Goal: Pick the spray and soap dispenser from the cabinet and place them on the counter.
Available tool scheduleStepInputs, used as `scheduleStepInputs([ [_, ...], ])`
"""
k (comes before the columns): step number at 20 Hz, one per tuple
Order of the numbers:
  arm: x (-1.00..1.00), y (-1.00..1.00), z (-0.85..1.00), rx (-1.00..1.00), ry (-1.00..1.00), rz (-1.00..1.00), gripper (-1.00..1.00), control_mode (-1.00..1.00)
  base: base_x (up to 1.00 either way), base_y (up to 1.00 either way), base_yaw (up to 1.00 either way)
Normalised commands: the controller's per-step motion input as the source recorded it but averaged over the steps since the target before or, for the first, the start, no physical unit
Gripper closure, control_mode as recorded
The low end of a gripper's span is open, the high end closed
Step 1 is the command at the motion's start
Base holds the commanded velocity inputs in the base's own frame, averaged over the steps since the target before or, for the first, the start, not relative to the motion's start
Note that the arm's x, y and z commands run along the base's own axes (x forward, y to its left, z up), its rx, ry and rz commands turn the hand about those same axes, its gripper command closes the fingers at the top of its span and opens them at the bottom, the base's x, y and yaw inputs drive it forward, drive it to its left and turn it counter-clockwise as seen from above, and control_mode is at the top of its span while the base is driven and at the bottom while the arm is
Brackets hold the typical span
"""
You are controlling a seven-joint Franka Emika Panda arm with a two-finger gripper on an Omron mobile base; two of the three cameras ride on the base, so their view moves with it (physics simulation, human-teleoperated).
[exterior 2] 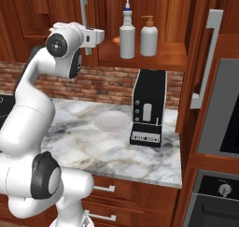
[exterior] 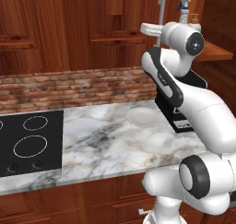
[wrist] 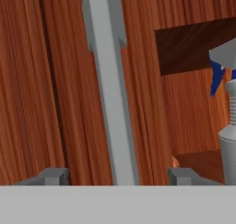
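The marble worktop (exterior 2: 84, 142) lies nearest, with a black cooktop (exterior: 27, 142) set in its left part. A shallow white plate (exterior 2: 112, 121) sits on the marble, and just to its right stands a black appliance (exterior 2: 148, 108) against the brick wall (exterior: 69, 87).

Above these, the white arm reaches up to the cabinet (exterior 2: 186, 16). The hand (wrist: 117, 176) has its fingertips (wrist: 55, 176) apart, one on each side of the vertical silver bar handle (wrist: 108, 89), with a gap to the bar on both sides.

Farther back, on the wooden shelf (exterior 2: 154, 58) inside the open cabinet, the spray (exterior 2: 127, 32) stands upright with its blue trigger showing in the hand view. The soap dispenser (exterior 2: 149, 37) stands upright just beside it, to its right in the right base view. A small orange object (exterior 2: 116, 41) lies on the shelf, left of the spray.
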Motion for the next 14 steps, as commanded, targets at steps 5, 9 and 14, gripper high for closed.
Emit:
scheduleStepInputs([
  [5,0.36,0.15,-0.22,0.00,0.11,0.00,1.00,-1.00,0.00,0.00,0.00],
  [9,0.33,0.11,-0.19,0.02,0.09,0.00,1.00,-1.00,0.00,0.00,0.00],
  [14,0.18,0.01,-0.19,0.00,0.06,0.00,1.00,-1.00,0.00,0.00,0.00],
])
